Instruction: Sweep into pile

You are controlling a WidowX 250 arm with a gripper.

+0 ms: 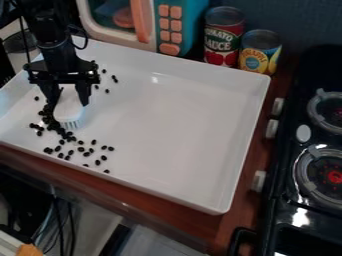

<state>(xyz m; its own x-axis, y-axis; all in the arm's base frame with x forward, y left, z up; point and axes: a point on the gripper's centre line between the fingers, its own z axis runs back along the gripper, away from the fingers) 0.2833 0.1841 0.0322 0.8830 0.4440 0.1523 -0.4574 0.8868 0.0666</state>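
Black beans [52, 121], small, dark, clustered beside white brush [68, 106], others strewn over left part of white tray [180, 120]; we see gripper [67, 100] pointing down, fingers clamped around brush.

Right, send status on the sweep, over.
Gripper holding white brush, bristles toward white tray. Black beans scattered, thickest beside brush. Tray walls bound the sweep; cans stand outside.

White tray [180, 125], black beans [61, 134], white brush [67, 106]. Far side: teal and cream toy microwave [192, 17] with orange-pink buttons [169, 37]; red can [221, 41], white letters; yellow-and-blue can [259, 54] to its right. Reddish-brown counter [224, 232]; right, black stove [294, 200], red-centred burner [334, 176].
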